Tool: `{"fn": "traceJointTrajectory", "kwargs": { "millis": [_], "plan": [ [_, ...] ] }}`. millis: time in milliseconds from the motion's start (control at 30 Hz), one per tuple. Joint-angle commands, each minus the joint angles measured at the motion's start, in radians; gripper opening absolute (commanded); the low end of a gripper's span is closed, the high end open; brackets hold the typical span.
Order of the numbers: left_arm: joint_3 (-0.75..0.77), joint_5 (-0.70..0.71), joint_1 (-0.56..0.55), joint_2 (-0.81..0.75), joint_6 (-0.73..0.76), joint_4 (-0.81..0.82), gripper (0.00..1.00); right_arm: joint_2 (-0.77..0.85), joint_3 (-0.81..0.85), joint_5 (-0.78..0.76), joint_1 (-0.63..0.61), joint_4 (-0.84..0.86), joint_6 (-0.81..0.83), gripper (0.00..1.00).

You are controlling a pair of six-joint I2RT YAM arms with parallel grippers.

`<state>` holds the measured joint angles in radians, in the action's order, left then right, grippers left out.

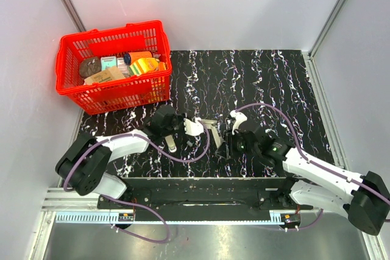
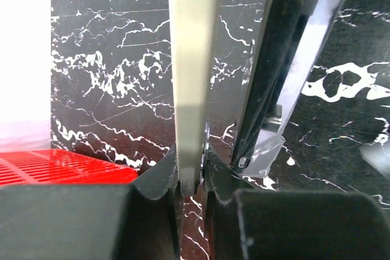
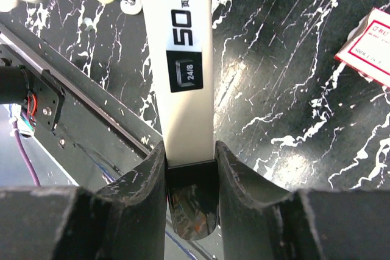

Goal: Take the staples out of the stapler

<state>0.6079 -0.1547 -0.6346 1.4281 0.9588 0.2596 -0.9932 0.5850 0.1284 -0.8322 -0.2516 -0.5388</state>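
Down and to the right of the red basket (image 1: 122,95), the left tool (image 2: 192,178) is pinched fully shut on a thin cream edge of the stapler (image 1: 212,131). It holds the stapler clear of the tabletop (image 1: 274,77). Just right of that pinch, the dark metal inner part (image 2: 274,89) stands splayed away from the cream shell, so the stapler looks to be hinged open. I can't tell from here whether any staples sit in the channel.

Further right from the basket, the right tool (image 3: 190,156) is part closed across the broad labelled face, with a finger snug on each side.

I'd judge the step in hand to be spreading the stapler far enough to free the staple strip. To do it well, the right tool should act as the anchor and not roll. The left tool should swing its thin piece about the hinge without dragging sideways, since so narrow a pinch could slip. The open channel should tip down toward the tabletop, away from the basket, so the staples fall where they can be seen.
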Motion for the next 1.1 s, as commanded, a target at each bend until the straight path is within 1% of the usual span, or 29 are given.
{"fn": "traceJointTrajectory", "kwargs": {
  "millis": [0, 200, 400, 467, 500, 533, 633, 700, 833, 967, 1067],
  "plan": [
    [-0.014, 0.230, 0.013, 0.026, 0.129, 0.147, 0.00, 0.056, 0.035, -0.018, 0.004, -0.074, -0.038, 0.00],
    [-0.056, 0.268, -0.007, 0.034, 0.185, 0.220, 0.00, 0.042, 0.030, -0.010, 0.004, -0.057, -0.046, 0.00],
    [-0.138, 0.357, -0.050, 0.052, 0.290, 0.455, 0.00, 0.019, 0.049, -0.007, 0.004, -0.067, -0.029, 0.00],
    [-0.146, 0.363, -0.057, 0.049, 0.302, 0.480, 0.00, 0.024, 0.049, -0.007, 0.004, -0.074, -0.026, 0.00],
    [-0.140, 0.360, -0.057, 0.040, 0.288, 0.460, 0.00, 0.027, 0.047, -0.009, 0.002, -0.075, -0.027, 0.00],
    [-0.129, 0.357, -0.059, 0.028, 0.262, 0.407, 0.00, 0.028, 0.049, -0.010, 0.004, -0.074, -0.029, 0.00],
    [-0.048, 0.298, -0.065, -0.030, 0.097, 0.175, 0.00, 0.021, 0.070, -0.035, 0.004, -0.049, -0.038, 0.00],
    [0.005, 0.206, -0.069, -0.066, -0.044, 0.019, 0.00, -0.002, 0.105, -0.073, 0.004, -0.025, -0.049, 0.00],
    [0.094, 0.023, -0.070, -0.097, -0.260, -0.198, 0.00, -0.059, 0.206, -0.185, 0.005, 0.058, -0.062, 0.00],
    [0.153, -0.104, -0.068, -0.094, -0.391, -0.307, 0.00, -0.145, 0.329, -0.279, 0.004, 0.120, -0.053, 0.00],
    [0.205, -0.198, -0.068, -0.083, -0.455, -0.387, 0.01, -0.223, 0.412, -0.346, 0.004, 0.133, -0.052, 0.00]
  ]
}}
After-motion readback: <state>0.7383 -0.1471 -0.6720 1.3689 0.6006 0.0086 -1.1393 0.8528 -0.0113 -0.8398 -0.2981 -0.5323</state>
